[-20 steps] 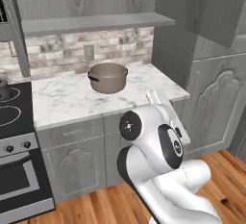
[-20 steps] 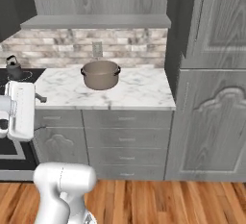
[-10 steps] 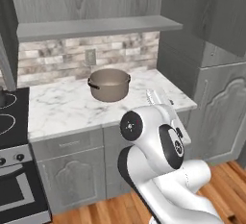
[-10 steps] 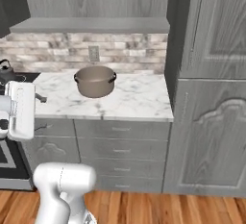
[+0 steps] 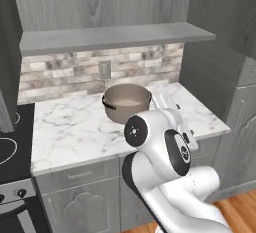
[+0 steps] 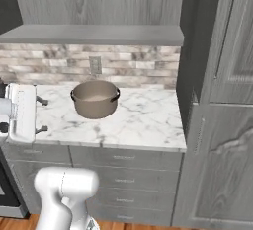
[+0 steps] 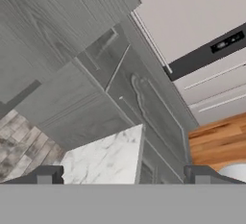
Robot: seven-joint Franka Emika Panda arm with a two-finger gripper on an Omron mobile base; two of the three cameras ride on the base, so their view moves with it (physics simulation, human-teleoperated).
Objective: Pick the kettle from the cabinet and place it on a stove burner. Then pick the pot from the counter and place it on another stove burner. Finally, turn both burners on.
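The fingers [image 7: 44, 176] stand wide apart with nothing between them. The pot [image 5: 126, 102] sits on the marble bench [image 5: 75, 127], so the pot pickup looks like the step in hand: next, reach over and down around its rim.

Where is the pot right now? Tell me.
The pot sits on the white marble counter, toward the back near the brick wall and below the grey shelf; in the right base view it stands left of centre.
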